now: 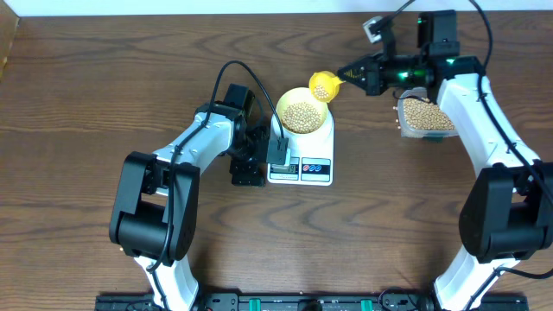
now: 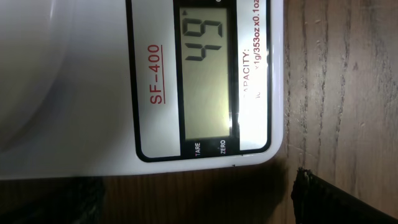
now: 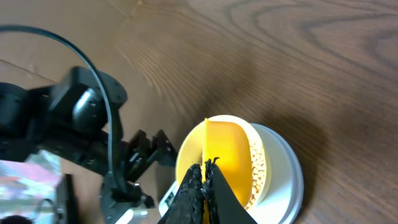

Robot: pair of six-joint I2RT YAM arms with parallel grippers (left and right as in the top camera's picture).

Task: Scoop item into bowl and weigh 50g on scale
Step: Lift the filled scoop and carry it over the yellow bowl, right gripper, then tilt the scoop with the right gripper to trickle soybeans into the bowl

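The task looks nearly finished. The scale (image 1: pixel 301 169) sits near the middle of the counter (image 1: pixel 104 78). The bowl (image 1: pixel 304 131) stands on the platform at its 12 o'clock end, filled well up with beans (image 1: pixel 301 115). In the left wrist view the display (image 2: pixel 208 74) reads 49, so the load appears one gram short of the target. What is left, by this reading, is a very small top-up of perhaps a few beans, then a check that the number settles at 50.

The right gripper (image 1: pixel 350 75) has its jaws pinched narrow on the handle of the yellow scoop (image 1: pixel 325 86). It holds the scoop's cup tipped over the bowl's rim at about 1 o'clock. From overhead a few beans seem to lie in the cup. The right wrist view shows mostly bare yellow, so little is left in it.

The clear tub (image 1: pixel 400 117), with more beans in it, stands at 3 o'clock from the bowl, well apart from the scale.

The left gripper (image 1: pixel 263 164) rests at the scale's 8 o'clock corner. Its jaws are wide and hold nothing, and its camera faces the display.

The counter is dark brown wood with a strong grain and a few spilled beans beside the clear tub. Of the room, only a pale strip shows along the overhead view's 12 o'clock edge.
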